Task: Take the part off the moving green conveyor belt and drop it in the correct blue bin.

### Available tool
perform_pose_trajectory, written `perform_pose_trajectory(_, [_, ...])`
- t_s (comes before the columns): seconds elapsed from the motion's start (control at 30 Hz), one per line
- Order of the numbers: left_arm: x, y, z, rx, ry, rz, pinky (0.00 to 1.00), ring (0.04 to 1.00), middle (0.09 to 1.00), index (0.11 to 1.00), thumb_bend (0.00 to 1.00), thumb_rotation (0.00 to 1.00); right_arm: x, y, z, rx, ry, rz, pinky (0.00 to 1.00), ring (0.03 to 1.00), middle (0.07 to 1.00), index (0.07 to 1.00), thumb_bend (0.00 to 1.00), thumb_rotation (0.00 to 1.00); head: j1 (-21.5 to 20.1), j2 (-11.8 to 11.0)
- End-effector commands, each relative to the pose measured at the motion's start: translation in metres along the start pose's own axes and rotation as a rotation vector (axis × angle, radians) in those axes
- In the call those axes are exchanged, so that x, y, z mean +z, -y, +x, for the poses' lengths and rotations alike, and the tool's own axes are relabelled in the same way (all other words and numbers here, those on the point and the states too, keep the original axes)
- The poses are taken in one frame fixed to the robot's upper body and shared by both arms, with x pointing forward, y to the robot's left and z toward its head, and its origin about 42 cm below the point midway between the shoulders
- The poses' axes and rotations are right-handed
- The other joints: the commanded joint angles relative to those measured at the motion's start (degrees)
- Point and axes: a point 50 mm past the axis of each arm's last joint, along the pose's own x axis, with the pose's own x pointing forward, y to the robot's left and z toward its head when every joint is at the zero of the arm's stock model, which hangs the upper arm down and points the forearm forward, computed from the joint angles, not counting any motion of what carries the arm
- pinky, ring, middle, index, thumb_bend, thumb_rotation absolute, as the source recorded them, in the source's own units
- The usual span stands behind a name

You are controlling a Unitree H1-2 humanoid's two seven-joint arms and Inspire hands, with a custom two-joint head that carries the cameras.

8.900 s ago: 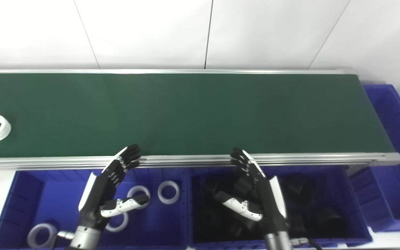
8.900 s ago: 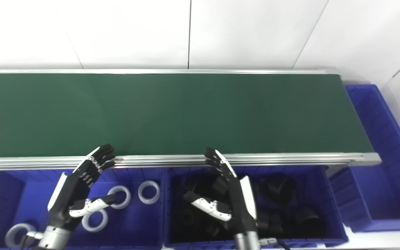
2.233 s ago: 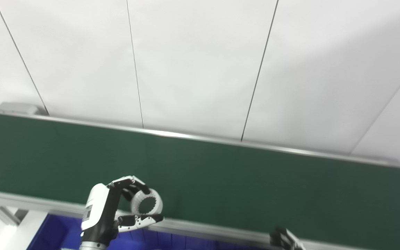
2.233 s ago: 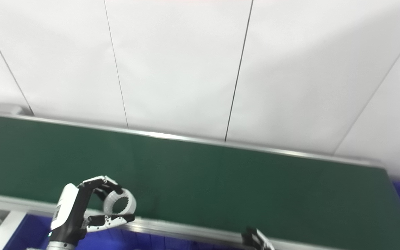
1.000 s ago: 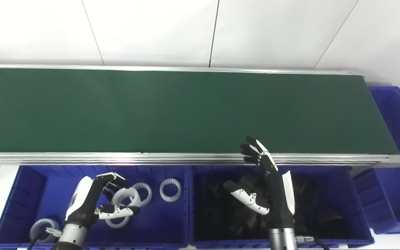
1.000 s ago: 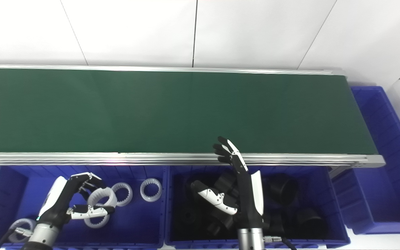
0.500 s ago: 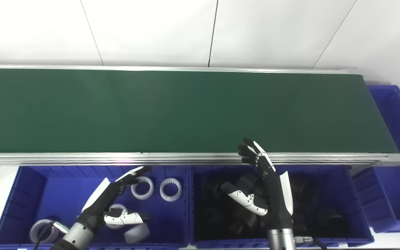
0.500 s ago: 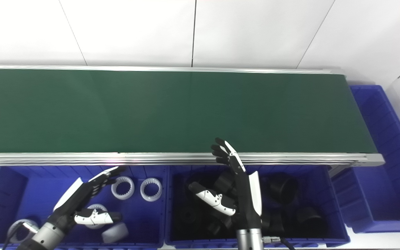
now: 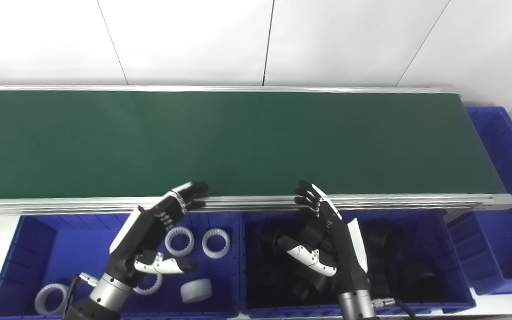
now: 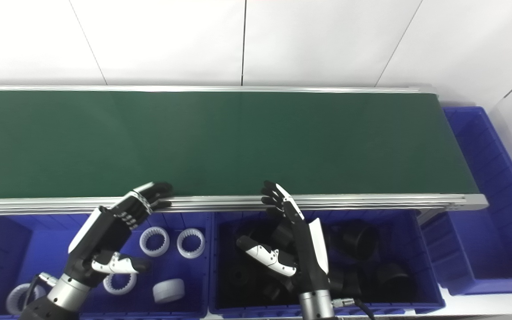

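We held both the left hand [image 9: 149, 231] and right hand [image 9: 336, 242] empty, fingers spread, above toothed white rings [image 9: 179, 241] and black parts [image 9: 385, 242] in blue bins [image 9: 25, 249].

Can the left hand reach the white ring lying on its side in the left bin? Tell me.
Probably yes. The left hand is open over the left bin, the white ring lies just beside it, and nothing covers it.

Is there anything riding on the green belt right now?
No, the green belt is bare from end to end; the white rings lie in the left blue bin.
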Motion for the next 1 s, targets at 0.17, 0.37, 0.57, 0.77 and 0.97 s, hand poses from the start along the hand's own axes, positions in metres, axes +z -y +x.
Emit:
perform_pose_trajectory(0.17, [-0.002, 0.001, 0.001, 0.076, 0.083, -0.027, 0.84, 0.885, 0.903, 0.882, 1.0, 0.45, 0.007, 0.002, 0.004, 0.028, 0.009, 0.014, 0.72, 0.79, 0.833, 0.865, 0.75, 0.55, -0.1, 0.3])
perform_pose_trajectory(0.37, [-0.006, 0.0, -0.004, 0.101, 0.068, -0.028, 0.85, 0.891, 0.909, 0.888, 1.0, 0.46, 0.007, 0.003, 0.002, 0.024, 0.005, 0.021, 0.72, 0.786, 0.83, 0.86, 0.74, 0.53, -0.3, 0.3])
perform_pose_trajectory(0.57, [-0.012, 0.001, -0.009, 0.124, 0.042, -0.023, 0.87, 0.898, 0.904, 0.893, 1.0, 0.42, 0.005, 0.004, 0.0, 0.022, -0.001, 0.022, 0.72, 0.787, 0.829, 0.862, 0.74, 0.54, -0.5, 0.3])
perform_pose_trajectory(0.77, [-0.014, 0.003, -0.011, 0.12, 0.018, 0.01, 0.88, 0.907, 0.914, 0.903, 0.95, 0.38, 0.005, 0.006, 0.0, 0.024, 0.005, 0.011, 0.72, 0.782, 0.826, 0.854, 0.74, 0.54, 0.3, 0.1])
perform_pose_trajectory(0.97, [-0.015, 0.006, -0.012, 0.138, 0.0, 0.04, 0.88, 0.909, 0.917, 0.898, 0.94, 0.37, 0.005, 0.009, 0.0, 0.022, 0.008, 0.014, 0.72, 0.783, 0.829, 0.852, 0.73, 0.51, 2.3, -0.2])
